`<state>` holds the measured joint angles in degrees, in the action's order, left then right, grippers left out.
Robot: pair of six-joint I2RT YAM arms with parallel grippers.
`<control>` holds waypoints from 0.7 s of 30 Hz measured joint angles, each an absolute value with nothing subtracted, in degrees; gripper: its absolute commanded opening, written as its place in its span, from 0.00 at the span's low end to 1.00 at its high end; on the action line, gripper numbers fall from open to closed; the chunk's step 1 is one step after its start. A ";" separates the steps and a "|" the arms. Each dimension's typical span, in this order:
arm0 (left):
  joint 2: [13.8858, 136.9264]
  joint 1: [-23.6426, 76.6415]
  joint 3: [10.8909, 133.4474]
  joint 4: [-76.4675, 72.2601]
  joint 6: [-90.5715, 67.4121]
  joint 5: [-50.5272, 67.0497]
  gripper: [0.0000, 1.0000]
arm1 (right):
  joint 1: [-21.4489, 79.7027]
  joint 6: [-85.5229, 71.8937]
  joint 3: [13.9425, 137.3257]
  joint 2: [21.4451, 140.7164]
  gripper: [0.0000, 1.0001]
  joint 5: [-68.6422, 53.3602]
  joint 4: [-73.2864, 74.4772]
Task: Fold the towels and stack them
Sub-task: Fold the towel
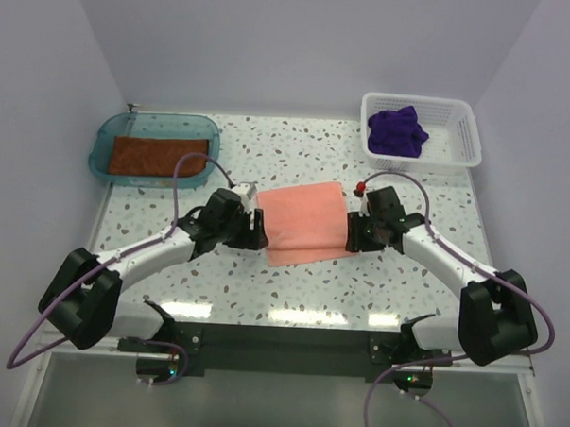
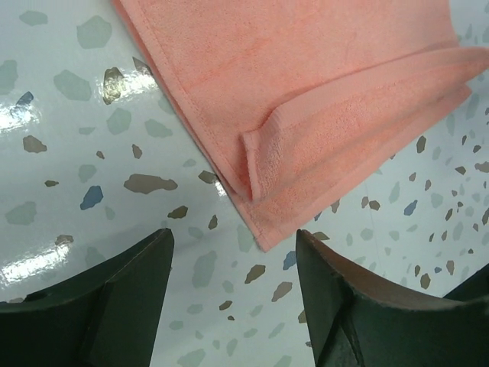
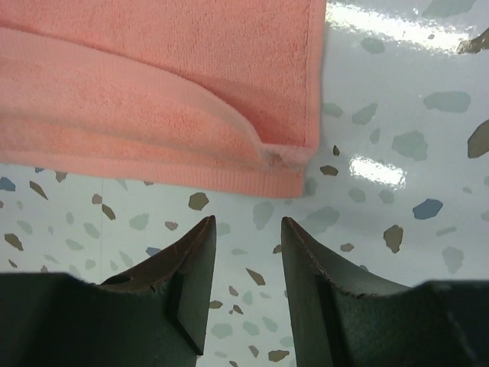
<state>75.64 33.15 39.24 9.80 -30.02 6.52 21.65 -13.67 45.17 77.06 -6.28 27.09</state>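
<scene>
The salmon pink towel (image 1: 305, 222) lies folded on the table's middle, one layer over another. My left gripper (image 1: 257, 233) is open and empty at its left edge; in the left wrist view the towel's corner (image 2: 267, 229) lies just ahead of the gripper (image 2: 233, 252). My right gripper (image 1: 357, 234) is open and empty at the right edge; in the right wrist view the towel's folded corner (image 3: 283, 172) lies just ahead of the gripper (image 3: 248, 229). The rust brown towel (image 1: 160, 156) lies flat in the teal tray. The purple towel (image 1: 397, 131) is bunched in the white basket.
The teal tray (image 1: 104, 135) stands at the back left and the white mesh basket (image 1: 468, 136) at the back right. The speckled tabletop (image 1: 291, 289) ends at walls behind and at both sides.
</scene>
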 measured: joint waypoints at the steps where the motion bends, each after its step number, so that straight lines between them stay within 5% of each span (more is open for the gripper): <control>1: 75.61 33.17 39.27 9.37 -30.13 6.52 0.74 | 21.65 -13.76 44.60 76.31 0.45 -6.39 27.07; 11: 85.10 34.02 48.40 8.21 -27.59 6.85 0.81 | 21.69 -12.53 48.38 75.96 0.60 -5.41 25.87; 21: 99.59 36.53 58.74 7.40 -22.87 8.10 0.67 | 21.69 -11.94 51.20 77.47 0.76 -4.43 24.01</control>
<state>99.59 36.53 58.74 7.40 -22.87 8.10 21.69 -11.94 51.20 77.47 -4.43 24.01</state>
